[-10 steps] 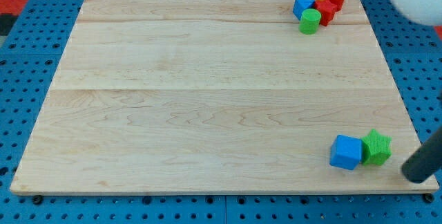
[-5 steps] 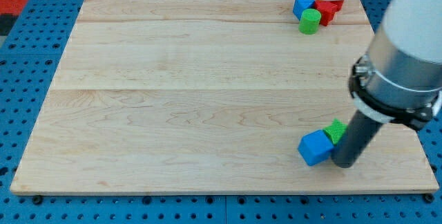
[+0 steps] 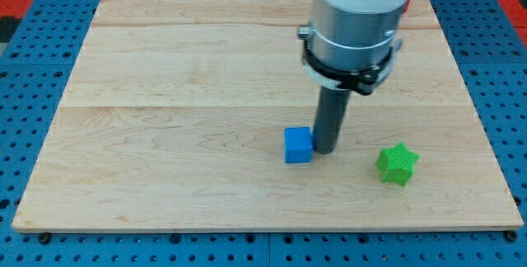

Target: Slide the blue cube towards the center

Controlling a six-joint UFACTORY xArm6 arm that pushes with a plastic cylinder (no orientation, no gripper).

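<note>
The left half of the desk is bare pale wood, planks running across the view. A little right of the middle and somewhat toward the view's bottom sits the blue cube, flat on the desk, its faces about square to the desk's edges. Pressed against its right face is my tip, the bottom of the dark rod that hangs from the arm's big white and grey body above. This tool has no jaws to open or close; it is a plain rod that grips nothing and only shoves from the side.

The cube looks light, hard and smooth, so I'd judge it slides easily over the wood and can twist away if it is pushed off its middle. There's nowhere to take hold as such: the place to bear on is the centre of the right face, low down, so the push goes leftward and a bit upward toward the desk's centre.

Further right, well apart from both, lies the green star, near the desk's lower right.
</note>
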